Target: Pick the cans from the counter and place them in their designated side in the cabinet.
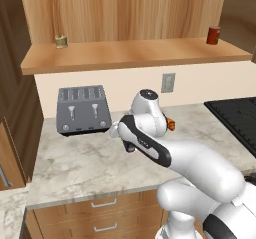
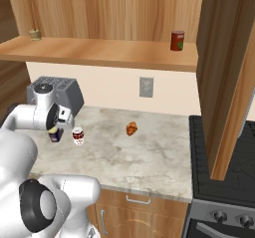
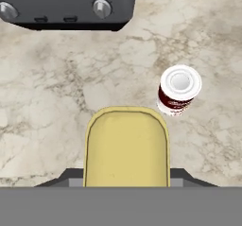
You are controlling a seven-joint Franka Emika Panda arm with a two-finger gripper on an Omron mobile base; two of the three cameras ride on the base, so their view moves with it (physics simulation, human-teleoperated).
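Note:
My gripper (image 2: 56, 131) is shut on the dark blue can (image 2: 56, 135), low over the counter (image 2: 144, 155) in front of the toaster. In the hand view the can's yellow top (image 3: 126, 147) sits close up between the jaws. Whether the can rests on the stone or hangs just above it I cannot tell. The red-and-white can (image 2: 77, 135) stands upright on the counter just right of the blue one, and its pale lid (image 3: 179, 82) shows free of the gripper. The cabinet shelf (image 1: 135, 54) runs along the wall above.
A grey toaster (image 1: 83, 109) stands at the back left of the counter (image 1: 75, 163). A croissant (image 2: 131, 128) lies mid-counter. On the shelf an olive-tan can (image 1: 61, 41) stands left and a dark red can (image 1: 213, 35) right. A black stove (image 2: 224, 157) borders the counter's right end.

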